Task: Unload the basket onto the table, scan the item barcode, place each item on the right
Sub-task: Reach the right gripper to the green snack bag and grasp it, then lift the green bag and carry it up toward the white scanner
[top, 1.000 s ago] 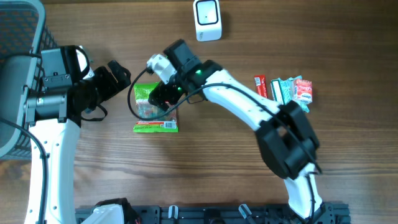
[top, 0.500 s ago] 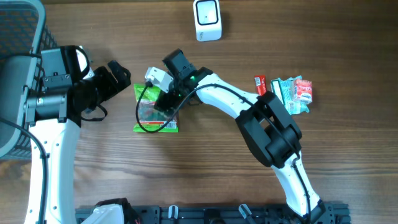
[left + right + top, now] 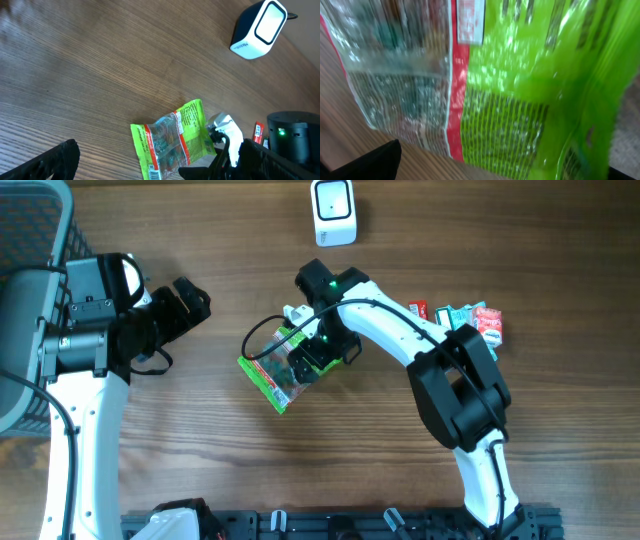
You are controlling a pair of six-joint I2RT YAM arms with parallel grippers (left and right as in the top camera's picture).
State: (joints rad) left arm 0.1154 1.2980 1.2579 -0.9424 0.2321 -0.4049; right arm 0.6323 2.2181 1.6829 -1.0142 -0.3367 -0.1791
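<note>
The item is a green snack packet (image 3: pixel 268 378) with a red stripe and a clear window. It lies tilted on the wooden table, with a barcode at its near corner (image 3: pixel 156 175). My right gripper (image 3: pixel 312 360) stands open over the packet's right end. The packet (image 3: pixel 485 90) fills the right wrist view, blurred and very close, with one black fingertip (image 3: pixel 375 161) at the lower left. My left gripper (image 3: pixel 190 300) is open and holds nothing, off to the packet's left. In its wrist view the packet (image 3: pixel 172 140) lies ahead of it. The white scanner (image 3: pixel 333 210) stands at the far edge.
Several small snack packets (image 3: pixel 472 325) and a red bar (image 3: pixel 418 315) lie at the right. A grey mesh basket (image 3: pixel 30 240) stands at the far left. The right arm's black cable (image 3: pixel 262 345) loops over the packet. The scanner (image 3: pixel 257 30) also shows in the left wrist view.
The right gripper has swung right and toward the near side. The packet has slid right with it and turned from level to tilted. The left arm has not moved.
</note>
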